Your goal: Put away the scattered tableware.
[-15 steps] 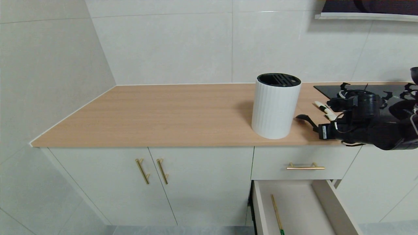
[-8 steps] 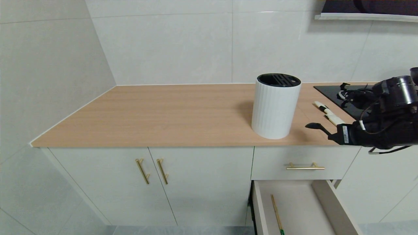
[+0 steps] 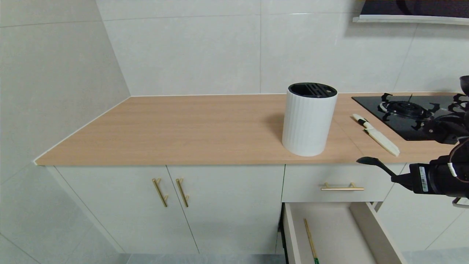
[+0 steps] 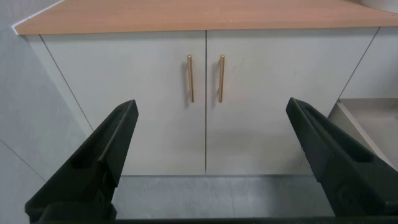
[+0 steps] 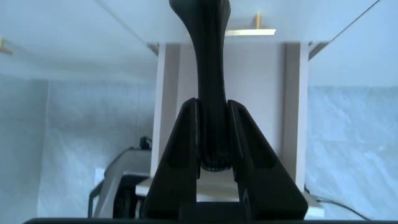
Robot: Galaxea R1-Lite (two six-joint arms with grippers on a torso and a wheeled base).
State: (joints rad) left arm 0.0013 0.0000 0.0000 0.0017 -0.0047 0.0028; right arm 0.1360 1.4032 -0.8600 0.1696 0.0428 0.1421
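Observation:
My right gripper is shut on the handle of a black spoon, held in the air in front of the counter edge, above the open drawer. In the right wrist view the spoon runs up from between the closed fingers, with the drawer behind it. A cream knife with a black band lies on the wooden counter, right of the white ribbed holder. A pair of chopsticks lies in the drawer. My left gripper is open, low in front of the cabinet doors.
A black gas hob sits at the counter's right end. The closed upper drawer has a gold handle. Two gold door handles mark the cabinet doors on the left. Tiled walls bound the counter at the back and left.
My right arm has carried the spoon from over the counter beside the holder back towards me and slightly up, past the counter edge. The knife on the counter is now uncovered.

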